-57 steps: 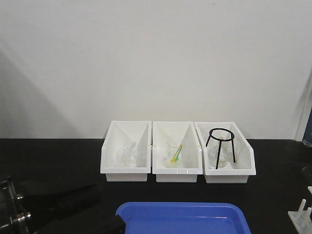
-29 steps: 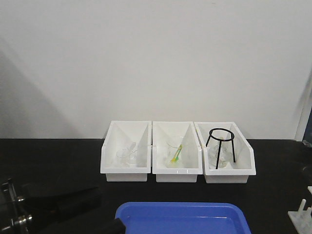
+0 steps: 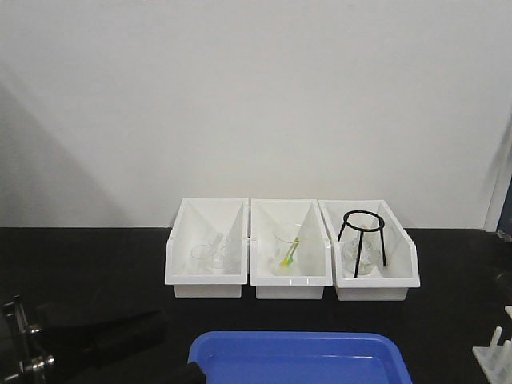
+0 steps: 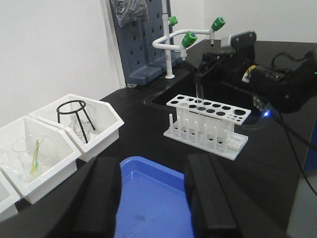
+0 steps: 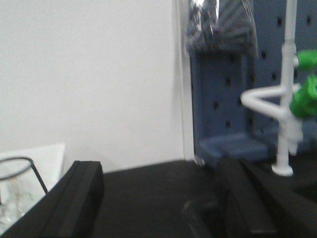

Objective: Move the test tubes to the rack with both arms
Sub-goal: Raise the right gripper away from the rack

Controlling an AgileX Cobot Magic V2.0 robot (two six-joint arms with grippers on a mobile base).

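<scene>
The left fingers [image 4: 99, 198] stood wide apart and gripped nothing. Through the gap between them showed the far end of the blue tray [image 4: 148, 198], and they touched no object in view. The right fingers [image 5: 74, 198] were also spread wide with nothing between them, only bare black counter [image 5: 148, 193] and the wall beyond.

The rack [image 4: 208, 106] stood on the counter past the tray's far corner, at the edge of a sunken sink. In the front view it sat at the lower right border [image 3: 492, 356]. The right arm [image 4: 267, 79] hung just above the rack's far end. A thin clear tube [image 4: 199, 94] stood upright there, in a middle hole of the back row directly below that arm. From the left wrist view I could not tell whether the arm touched it.

Three white bins [image 3: 206, 286] sat side by side along the wall. A beaker [image 4: 29, 151] with a yellow-green stick was in the middle one, and a black tripod stand [image 3: 385, 248] was in the right one.

Compared with a second earlier, the left arm [image 3: 104, 340] had sunk slightly lower at the bottom left of the front view, its dark upper edge and metal bracket both sitting a little further down. The bins, tray and rack had kept their places.
</scene>
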